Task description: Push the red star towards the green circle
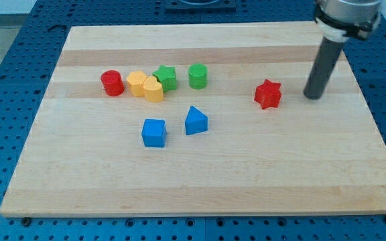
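The red star (268,94) lies on the wooden board at the view's right of centre. The green circle (198,75), a short cylinder, stands to its left and a little higher in the view. My tip (313,96) rests on the board just to the right of the red star, apart from it by a small gap. The dark rod rises from the tip toward the view's top right.
A green star (165,77), a yellow pentagon-like block (137,83), a yellow heart-like block (153,89) and a red cylinder (112,83) sit in a row left of the green circle. A blue cube (154,132) and a blue triangle (195,121) lie below them. The board (200,187) lies on a blue pegboard.
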### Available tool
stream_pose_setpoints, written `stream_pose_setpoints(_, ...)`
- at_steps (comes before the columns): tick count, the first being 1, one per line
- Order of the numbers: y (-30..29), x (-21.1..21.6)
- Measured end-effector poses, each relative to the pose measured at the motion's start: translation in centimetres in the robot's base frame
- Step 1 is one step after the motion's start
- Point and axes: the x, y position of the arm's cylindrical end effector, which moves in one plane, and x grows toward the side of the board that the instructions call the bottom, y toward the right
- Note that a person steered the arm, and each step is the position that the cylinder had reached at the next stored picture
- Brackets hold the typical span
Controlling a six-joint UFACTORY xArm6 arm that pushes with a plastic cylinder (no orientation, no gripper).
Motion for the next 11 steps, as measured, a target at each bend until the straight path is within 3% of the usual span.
stream_pose_setpoints(1,-2.2,1.6)
stream_pose_setpoints(3,-7.1,-4.9)
stream_pose_setpoints(4,-7.6,-5.6)
stream_pose_setpoints(6,-3.6,-1.3)
stream_pose_setpoints(8,-6.0,1.2)
stream_pose_setpoints(11,-10.6,-4.9)
